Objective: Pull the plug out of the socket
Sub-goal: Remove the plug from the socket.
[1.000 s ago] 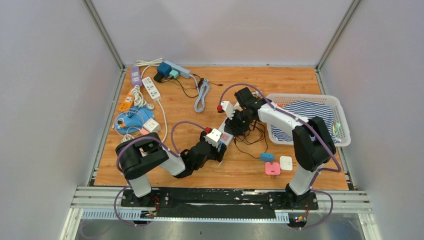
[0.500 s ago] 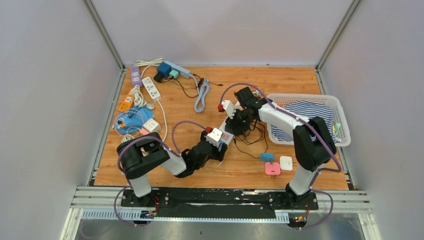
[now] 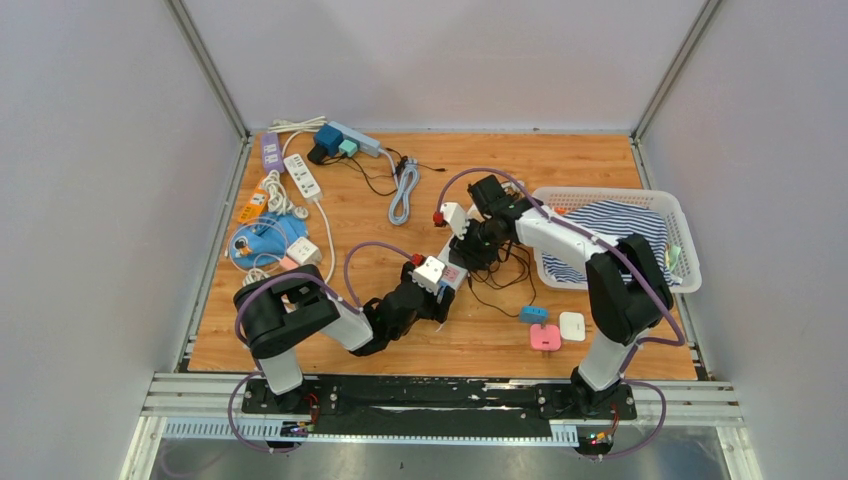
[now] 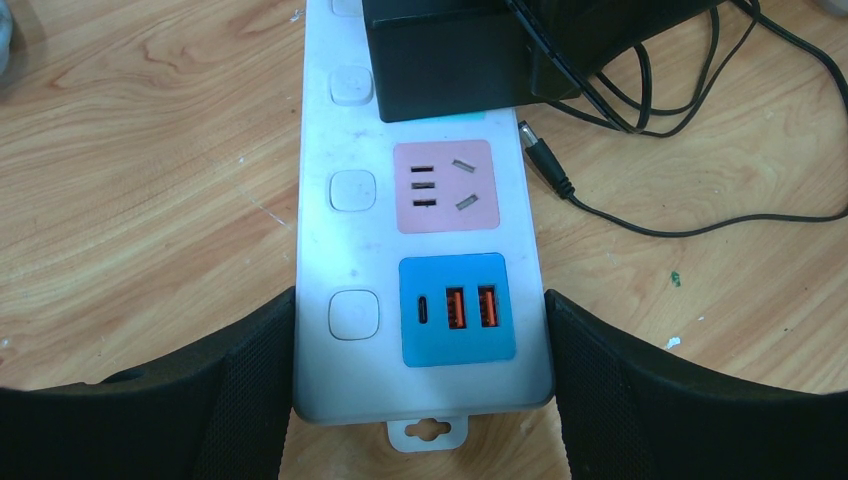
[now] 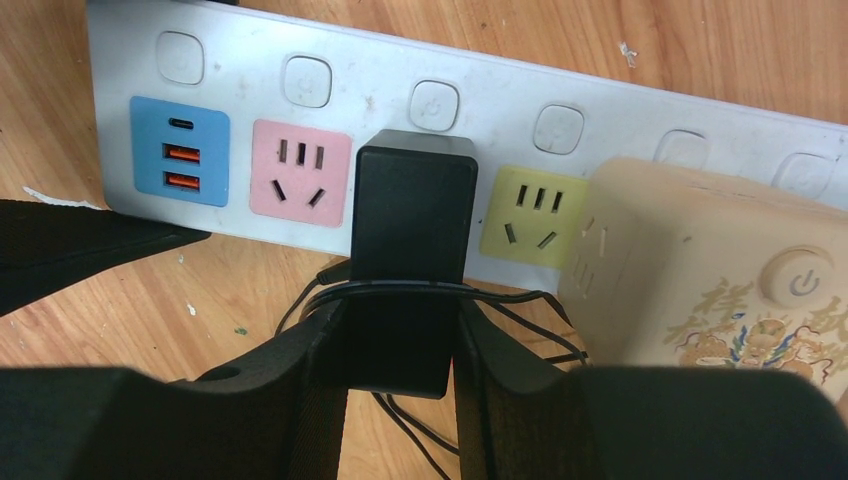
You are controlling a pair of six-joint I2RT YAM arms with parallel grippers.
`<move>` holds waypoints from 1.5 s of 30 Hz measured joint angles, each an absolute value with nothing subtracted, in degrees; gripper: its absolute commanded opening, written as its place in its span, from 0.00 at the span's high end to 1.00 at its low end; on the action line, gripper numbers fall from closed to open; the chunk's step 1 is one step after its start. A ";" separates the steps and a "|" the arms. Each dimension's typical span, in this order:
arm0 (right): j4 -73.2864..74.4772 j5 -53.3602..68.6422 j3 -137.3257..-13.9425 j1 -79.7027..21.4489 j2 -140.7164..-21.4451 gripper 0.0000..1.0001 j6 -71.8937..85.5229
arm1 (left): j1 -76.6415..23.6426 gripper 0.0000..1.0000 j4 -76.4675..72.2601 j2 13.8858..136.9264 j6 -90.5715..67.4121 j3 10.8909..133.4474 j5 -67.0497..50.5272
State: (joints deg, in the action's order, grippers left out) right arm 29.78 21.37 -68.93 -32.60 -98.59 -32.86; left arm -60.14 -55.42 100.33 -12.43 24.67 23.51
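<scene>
The black plug (image 5: 415, 200) sits in the white power strip (image 5: 620, 110), near the middle of the tabletop (image 3: 500, 160), between a pink socket (image 5: 300, 180) and a yellow socket (image 5: 530, 215). The right gripper (image 5: 400, 345) has its jaws pinching the plug's 2 sides, with a cord (image 5: 400, 290) looped across it. The left gripper (image 4: 418, 320) clamps the strip's end across its width, by the blue USB block (image 4: 458, 345). A tilted pull could jam the pins. It could also lift the strip if that clamp slips (the beige cube adapter (image 5: 700, 270) just beside is easily knocked).
</scene>
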 measured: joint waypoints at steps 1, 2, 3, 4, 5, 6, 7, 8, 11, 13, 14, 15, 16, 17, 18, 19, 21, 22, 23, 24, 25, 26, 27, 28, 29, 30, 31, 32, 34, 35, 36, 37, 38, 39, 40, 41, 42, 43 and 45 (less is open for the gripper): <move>29.76 21.32 -68.93 -32.56 -98.52 1.00 -32.84 | -60.14 1.00 -55.42 100.33 -12.43 24.67 23.55; 29.76 21.34 -68.93 -32.34 -98.48 1.00 -32.77 | -60.14 1.00 -55.40 100.33 -12.40 24.67 23.55; 29.76 21.45 -68.86 -31.97 -98.41 1.00 -32.60 | -60.14 1.00 -55.37 100.33 -12.40 24.71 23.53; 29.71 21.61 -68.75 -31.64 -98.28 1.00 -32.45 | -60.14 1.00 -55.27 100.42 -12.38 24.88 23.44; 29.54 21.91 -68.45 -31.00 -98.08 1.00 -32.27 | -60.14 1.00 -55.18 100.57 -12.38 25.12 23.33; 29.34 22.26 -68.01 -30.35 -97.69 1.00 -32.05 | -60.14 1.00 -55.18 100.68 -12.38 25.41 23.11; 29.30 22.65 -67.68 -29.76 -97.30 1.00 -31.81 | -60.14 1.00 -55.22 100.75 -12.38 25.69 22.81; 29.36 23.00 -67.53 -29.26 -96.95 1.00 -31.51 | -60.16 1.00 -55.35 100.75 -12.36 25.96 22.59; 29.52 24.18 -67.48 -28.49 -96.49 1.00 -30.98 | -60.16 1.00 -55.70 100.75 -12.38 26.37 22.48; 29.50 24.86 -67.48 -28.49 -96.49 1.00 -30.94 | -60.16 1.00 -55.55 100.75 -12.38 26.35 22.48; 29.50 25.10 -67.46 -28.60 -96.49 1.00 -30.96 | -60.18 1.00 -55.46 100.75 -12.38 26.35 22.48; 29.50 25.28 -67.44 -28.82 -96.49 1.00 -31.07 | -60.18 1.00 -55.31 100.75 -12.38 26.35 22.52; 29.47 25.26 -67.44 -29.15 -96.49 1.00 -31.22 | -60.20 1.00 -54.92 100.75 -12.38 26.35 22.55; 29.47 25.15 -67.44 -29.74 -96.49 1.00 -31.44 | -60.20 1.00 -54.50 100.75 -12.38 26.30 22.55; 29.45 24.91 -67.44 -30.33 -96.49 1.00 -31.62 | -60.20 1.00 -53.89 100.75 -12.40 26.22 22.59; 29.34 24.12 -67.44 -31.09 -96.49 1.00 -32.03 | -60.25 1.00 -53.87 100.75 -12.47 26.13 22.85; 28.99 22.59 -67.44 -32.25 -96.40 1.00 -32.67 | -60.31 1.00 -53.87 100.75 -12.60 26.06 23.42; 28.88 21.89 -67.44 -32.60 -96.38 1.00 -32.71 | -60.31 1.00 -53.87 100.75 -12.62 26.04 23.64; 28.82 21.30 -67.44 -32.86 -96.38 1.00 -32.69 | -60.34 1.00 -53.87 100.75 -12.64 26.04 23.79; 28.80 20.75 -67.44 -33.10 -96.38 1.00 -32.73 | -60.36 1.00 -53.84 100.75 -12.64 26.04 23.88; 28.77 20.21 -67.44 -33.26 -96.38 1.00 -32.69 | -60.36 1.00 -53.84 100.75 -12.64 26.04 23.94; 28.77 20.05 -67.46 -33.28 -96.36 1.00 -32.69 | -60.38 1.00 -53.82 100.75 -12.64 26.04 24.01; 28.80 20.05 -67.44 -33.26 -96.33 1.00 -32.69 | -60.42 1.00 -53.82 100.75 -12.64 26.04 24.05; 28.80 20.08 -67.44 -33.15 -96.27 1.00 -32.69 | -60.42 1.00 -53.82 100.75 -12.64 26.04 24.08; 28.80 20.18 -67.44 -32.93 -96.25 1.00 -32.69 | -60.42 1.00 -53.82 100.75 -12.62 26.04 24.08; 28.80 20.51 -67.44 -32.67 -96.25 1.00 -32.71 | -60.42 1.00 -53.82 100.75 -12.62 26.04 24.05; 28.82 21.15 -67.44 -32.18 -96.25 1.00 -32.71 | -60.42 1.00 -53.82 100.75 -12.60 26.04 24.05; 28.86 22.00 -67.44 -31.57 -96.18 1.00 -32.71 | -60.42 1.00 -53.82 100.75 -12.58 26.04 24.03; 28.91 24.03 -67.44 -30.30 -95.79 1.00 -32.73 | -60.42 1.00 -53.82 100.77 -12.51 26.04 23.99; 28.91 24.91 -67.44 -29.80 -95.48 1.00 -32.73 | -60.42 1.00 -53.84 100.77 -12.45 26.04 23.99; 28.97 25.58 -67.44 -29.45 -95.24 1.00 -32.75 | -60.42 1.00 -53.84 100.77 -12.45 26.04 23.97; 29.10 26.72 -67.44 -29.21 -95.09 1.00 -32.69 | -60.42 1.00 -53.82 100.77 -12.45 26.04 23.97; 29.63 28.34 -67.44 -29.19 -95.09 1.00 -32.60 | -60.40 1.00 -53.84 100.77 -12.45 26.04 23.97; 30.11 29.74 -67.44 -29.23 -95.20 1.00 -32.60 | -60.40 1.00 -53.84 100.77 -12.45 26.04 23.97; 30.52 31.00 -67.44 -29.28 -95.33 1.00 -32.58 | -60.40 1.00 -53.84 100.77 -12.45 26.04 23.97; 30.85 31.94 -67.44 -29.34 -95.44 1.00 -32.60 | -60.40 1.00 -53.84 100.77 -12.45 26.04 23.97; 31.20 32.88 -67.44 -29.50 -95.55 1.00 -32.60 | -60.40 1.00 -53.84 100.77 -12.45 26.04 23.99; 31.44 33.50 -67.44 -29.58 -95.64 1.00 -32.60 | -60.40 1.00 -53.84 100.77 -12.45 26.04 23.99; 31.73 34.46 -67.44 -29.63 -95.66 1.00 -32.62 | -60.40 1.00 -53.84 100.77 -12.45 26.04 23.99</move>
